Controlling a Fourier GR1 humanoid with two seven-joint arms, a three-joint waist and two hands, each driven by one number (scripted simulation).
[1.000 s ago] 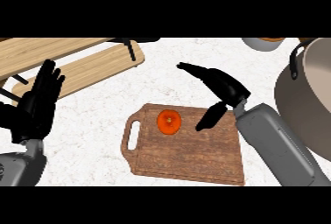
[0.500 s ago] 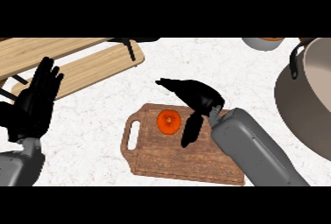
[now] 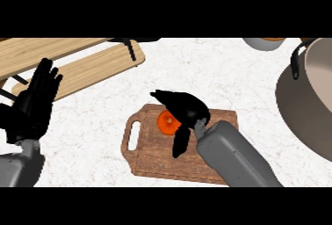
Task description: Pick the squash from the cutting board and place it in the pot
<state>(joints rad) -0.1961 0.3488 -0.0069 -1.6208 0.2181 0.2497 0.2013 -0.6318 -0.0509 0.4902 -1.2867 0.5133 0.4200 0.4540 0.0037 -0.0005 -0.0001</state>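
The squash (image 3: 168, 123), an orange round shape, lies on the wooden cutting board (image 3: 156, 160), in the board's upper part and to the right of its handle slot; the right hand (image 3: 185, 110) hangs directly over it, its dark palm covering the squash's upper right edge, so that only the left portion of the orange shows; the fingers curl down over the squash's far side while the thumb (image 3: 181, 143) points down along its lower right, but whether they touch or grip the squash cannot be told from the head view; the grey right forearm (image 3: 230, 156) runs from the lower edge up across the board's right half; the pot (image 3: 311, 105), large and grey with a dark handle on its rim, stands at the right edge of the view, well apart from the board; the left hand (image 3: 32, 105) rests at the left side, fingers straight and pointing up, holding nothing, beside a pale wooden board (image 3: 77, 66) lying at the upper left of the white marbled counter (image 3: 214, 74); a small bowl (image 3: 262, 43) shows cut off at the upper edge, near the pot.
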